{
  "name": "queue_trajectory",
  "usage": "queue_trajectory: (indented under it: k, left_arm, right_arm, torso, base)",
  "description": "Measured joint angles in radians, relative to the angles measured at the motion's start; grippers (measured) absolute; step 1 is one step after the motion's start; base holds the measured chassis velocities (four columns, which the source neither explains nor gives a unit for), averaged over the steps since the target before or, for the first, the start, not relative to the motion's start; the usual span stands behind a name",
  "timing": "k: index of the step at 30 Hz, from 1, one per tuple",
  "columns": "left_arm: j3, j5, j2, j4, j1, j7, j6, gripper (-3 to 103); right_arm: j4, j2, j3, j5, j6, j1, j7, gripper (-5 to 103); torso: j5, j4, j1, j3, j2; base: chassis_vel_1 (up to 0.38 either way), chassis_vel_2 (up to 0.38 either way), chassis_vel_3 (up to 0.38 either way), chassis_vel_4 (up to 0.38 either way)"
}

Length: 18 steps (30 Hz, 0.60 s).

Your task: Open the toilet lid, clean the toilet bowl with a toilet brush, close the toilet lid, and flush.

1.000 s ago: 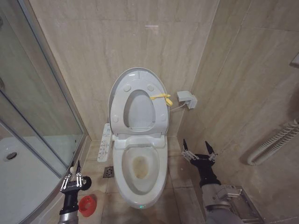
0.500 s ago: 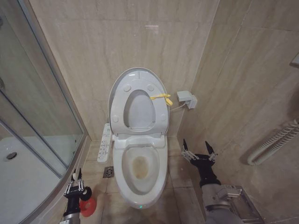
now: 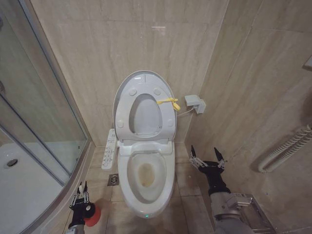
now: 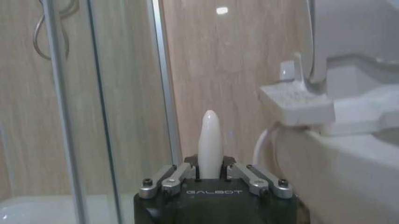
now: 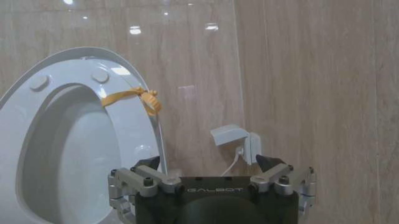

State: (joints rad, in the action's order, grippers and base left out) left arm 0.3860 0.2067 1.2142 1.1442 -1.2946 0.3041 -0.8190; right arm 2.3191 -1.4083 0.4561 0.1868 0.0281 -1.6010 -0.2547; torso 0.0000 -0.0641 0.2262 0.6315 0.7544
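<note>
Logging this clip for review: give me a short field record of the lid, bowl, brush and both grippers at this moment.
toilet lid: raised against the wall, seat ring up too
toilet bowl: uncovered
toilet brush: handle upright between the left gripper's fingers, red holder on the floor
left gripper: low beside the bowl, closed on the handle
right gripper: open, hovering on the bowl's other side

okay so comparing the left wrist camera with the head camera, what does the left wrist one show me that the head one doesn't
Left wrist camera, just closer up: the toilet brush handle standing white and pointed between the fingers of the left gripper, apparently shut on it. Head camera alone: the toilet lid raised with its yellow tie, the open toilet bowl, the brush's red holder and the right gripper, open beside the bowl. Both: the handle, the shower glass and the button panel.
</note>
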Motion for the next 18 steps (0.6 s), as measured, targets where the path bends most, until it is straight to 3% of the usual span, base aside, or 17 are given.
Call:
queue_trajectory:
  k: [18]
  left_arm:
    - [-0.056, 0.022, -0.002, -0.176, 0.126, -0.075, 0.000, 22]
  right_arm:
    - [0.000, 0.000, 0.000, 0.000, 0.000, 0.000, 0.000, 100]
  torso:
    - [0.0002, 0.0000, 0.000, 0.000, 0.000]
  base:
    - [0.000, 0.000, 0.000, 0.000]
